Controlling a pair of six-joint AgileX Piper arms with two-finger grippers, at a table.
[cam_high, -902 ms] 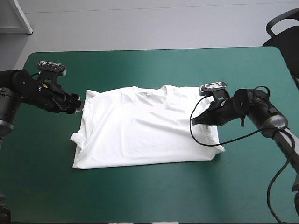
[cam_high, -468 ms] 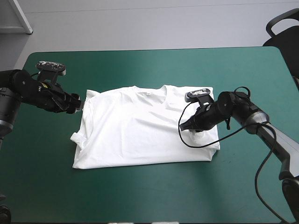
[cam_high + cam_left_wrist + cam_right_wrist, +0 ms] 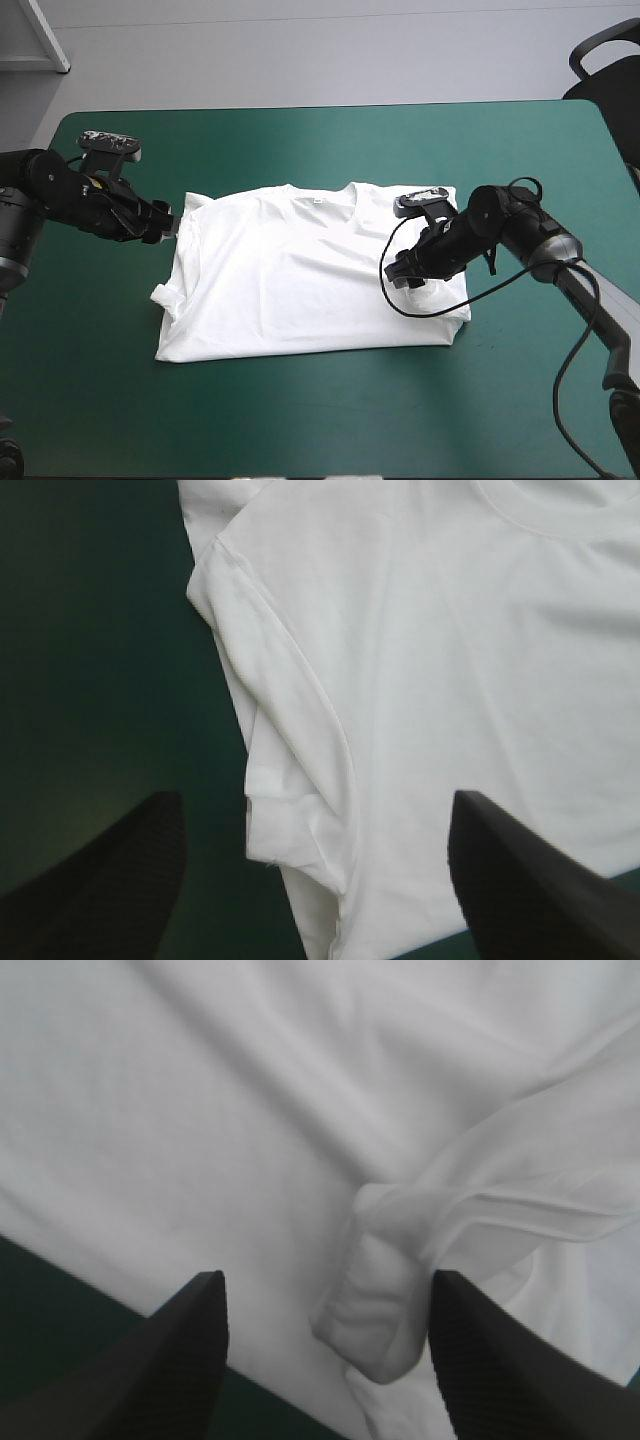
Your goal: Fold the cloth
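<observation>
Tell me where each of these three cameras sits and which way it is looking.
High view: above and behind the robot, facing forward and down onto the table and spread T-shirt; both arms show.
Left wrist view: above the left wrist, looking along the open left gripper at a sleeve; two black fingers show.
Right wrist view: above the right wrist, looking along the open right gripper at a bunched fold between its fingers.
All three share the T-shirt.

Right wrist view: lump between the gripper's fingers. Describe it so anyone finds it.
The white T-shirt lies flat on the teal-green cover. At its right edge is the open right gripper, a rolled fold between its fingers. This fold bulges up, and a ridge runs from it to the upper right; cloth to its left lies fairly flat.
</observation>
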